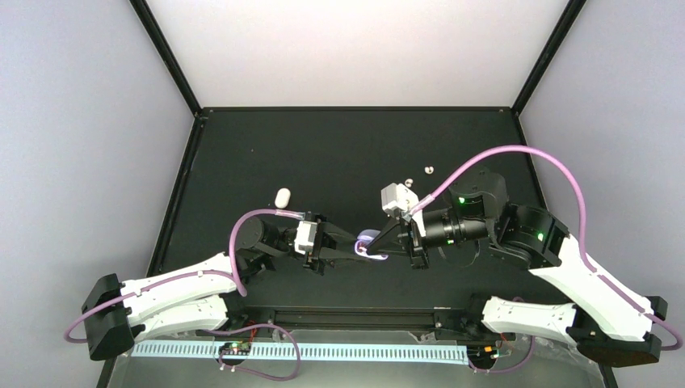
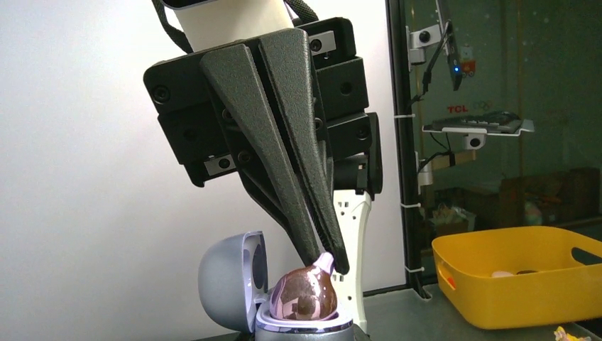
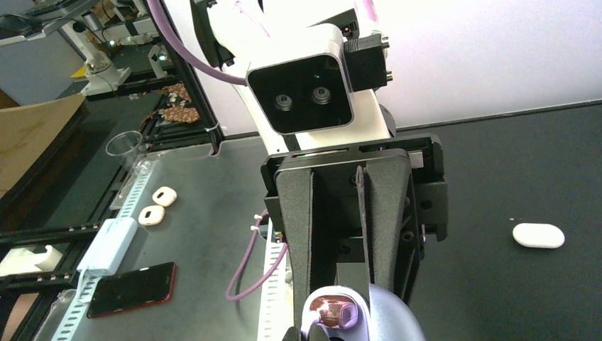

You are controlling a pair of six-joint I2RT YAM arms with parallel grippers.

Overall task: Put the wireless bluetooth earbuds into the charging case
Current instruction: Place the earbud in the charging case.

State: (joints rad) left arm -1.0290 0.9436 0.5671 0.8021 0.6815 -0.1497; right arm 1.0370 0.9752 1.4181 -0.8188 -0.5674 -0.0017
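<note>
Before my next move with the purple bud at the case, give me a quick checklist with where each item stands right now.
1. Lid open: ok, it stands back beside the well.
2. Purple earbud seated: not ok, it stands well above the rim of the purple charging case.
3. Right gripper on the bud: shut, tips at the stem; true pinch or mere touch, cannot tell.
4. Left gripper holding the case: ok, its fingers are closed on it.
5. Other buds located: two white earbuds lie on the table, ok; second purple one, cannot tell.
</note>
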